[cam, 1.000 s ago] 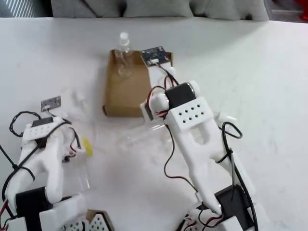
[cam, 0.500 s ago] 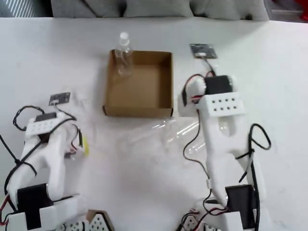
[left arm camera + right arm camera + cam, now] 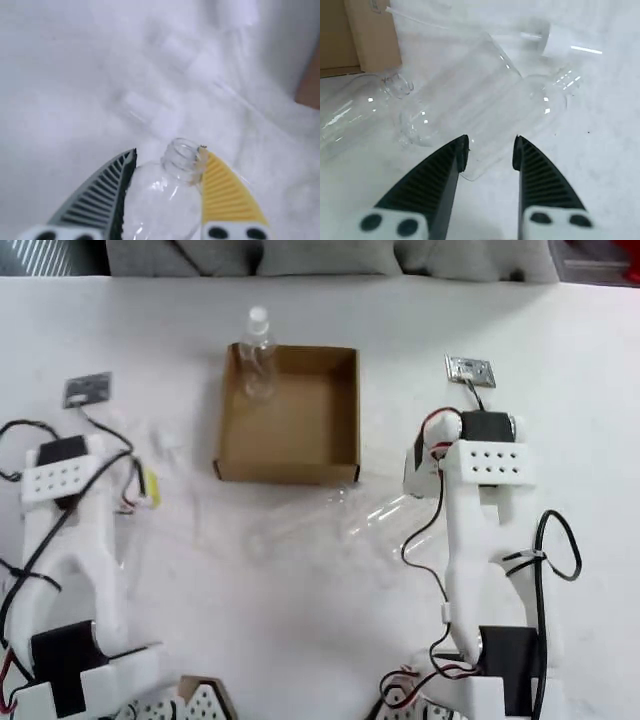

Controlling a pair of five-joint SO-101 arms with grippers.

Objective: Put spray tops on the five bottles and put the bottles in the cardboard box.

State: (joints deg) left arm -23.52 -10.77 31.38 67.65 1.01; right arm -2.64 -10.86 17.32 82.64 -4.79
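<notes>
Left jaws clamp uncapped bottle (image 3: 167, 200); right jaws apart over lying bottles (image 3: 462, 90).

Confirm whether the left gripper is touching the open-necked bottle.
Touching. The left wrist view shows the left gripper closed against both sides of the bottle, with no gap visible on either side.

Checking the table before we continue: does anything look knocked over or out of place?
Yes. Several clear bottles lie on their sides beside the cardboard box, necks open, with a loose spray top lying near them. The left claw grips another uncapped bottle.
</notes>
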